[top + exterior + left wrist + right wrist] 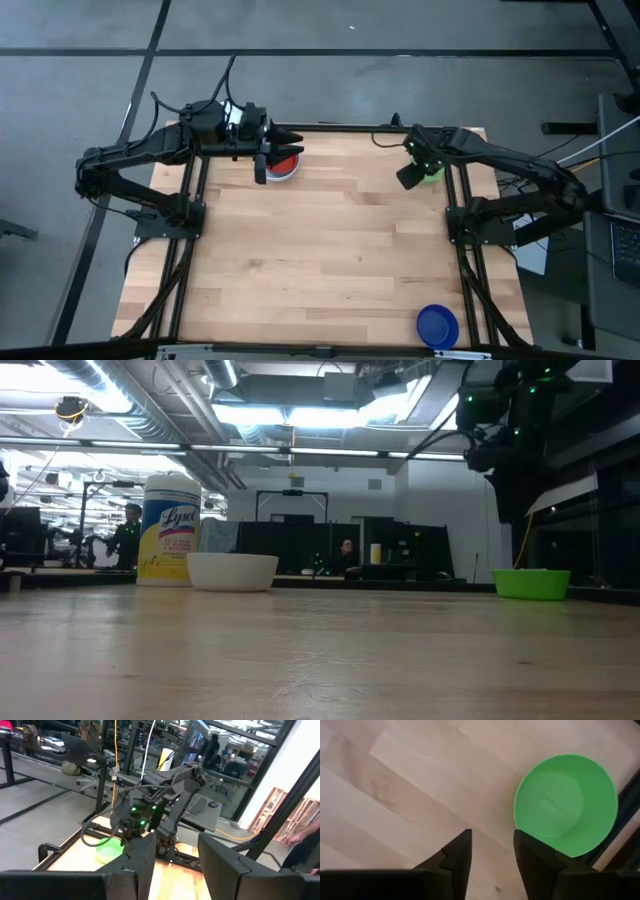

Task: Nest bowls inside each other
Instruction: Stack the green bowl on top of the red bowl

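Observation:
A red bowl [284,163] sits inside a white bowl [232,571] at the table's far edge, left of the middle. My left gripper [287,139] hovers level above them, pointing toward the table's right, open and empty [175,857]. A green bowl [566,802] stands on the wood at the far right [433,172]. My right gripper [492,847] hangs above the table just beside it, pointing down, open, with bare wood between its fingers. A dark blue bowl [437,325] rests near the front right corner.
A white-lidded jar with a yellow label [168,530] stands beside the white bowl at the far left. The black frame rails [468,290] run along both sides of the table. The wooden middle of the table [320,250] lies between the bowls.

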Available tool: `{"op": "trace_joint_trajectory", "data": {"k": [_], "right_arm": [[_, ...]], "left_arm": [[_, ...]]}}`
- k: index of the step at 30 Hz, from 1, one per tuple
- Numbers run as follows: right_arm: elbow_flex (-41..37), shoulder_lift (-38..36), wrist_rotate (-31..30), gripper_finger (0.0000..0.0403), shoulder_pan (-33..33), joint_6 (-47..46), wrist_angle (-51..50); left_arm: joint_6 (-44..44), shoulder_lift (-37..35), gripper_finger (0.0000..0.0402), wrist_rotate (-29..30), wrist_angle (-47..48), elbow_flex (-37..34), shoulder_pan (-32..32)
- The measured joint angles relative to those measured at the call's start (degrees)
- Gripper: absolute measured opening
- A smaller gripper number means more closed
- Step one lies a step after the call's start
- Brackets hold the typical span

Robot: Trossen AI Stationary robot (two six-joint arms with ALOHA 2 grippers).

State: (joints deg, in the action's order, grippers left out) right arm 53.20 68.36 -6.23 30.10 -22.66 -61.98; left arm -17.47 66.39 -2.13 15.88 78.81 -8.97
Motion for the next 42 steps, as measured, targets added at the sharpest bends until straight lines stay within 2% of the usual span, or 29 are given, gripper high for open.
{"op": "trace_joint_trajectory", "data": {"k": [9,20,25,31,35,37,40,42], "right_arm": [[0.0,6.3,1.4,0.0166,5.7,6.4,3.6],[0.0,12.9,2.4,0.0129,7.7,7.0,9.3],[-2.9,13.7,2.4,0.0127,9.7,6.8,9.5],[-7.3,13.6,2.8,0.0147,11.4,6.6,10.4],[-9.4,13.6,5.3,0.0149,11.5,5.0,14.1],[-9.9,13.6,7.1,0.0123,11.5,3.6,16.3],[-9.9,13.3,9.9,0.0034,11.4,3.4,20.5],[-9.9,12.2,12.5,0.0016,10.9,2.7,25.4]], "left_arm": [[-1.8,0.0,0.0143,-0.1,-0.3,0.0,0.0],[-2.3,0.0,0.0143,-0.4,-0.3,0.0,0.0],[-2.3,0.0,0.0143,-0.5,0.5,0.0,0.0],[-2.3,0.0,0.0143,-2.5,1.0,0.0,-0.3],[-2.3,0.0,0.0143,-3.0,1.1,0.0,-1.0],[-2.3,0.0,0.0143,-3.1,1.1,0.0,-1.4],[-2.3,0.0,0.0143,-3.5,1.1,0.0,-2.1],[-1.9,0.0,0.0143,-3.5,1.1,0.0,-2.5]]}}
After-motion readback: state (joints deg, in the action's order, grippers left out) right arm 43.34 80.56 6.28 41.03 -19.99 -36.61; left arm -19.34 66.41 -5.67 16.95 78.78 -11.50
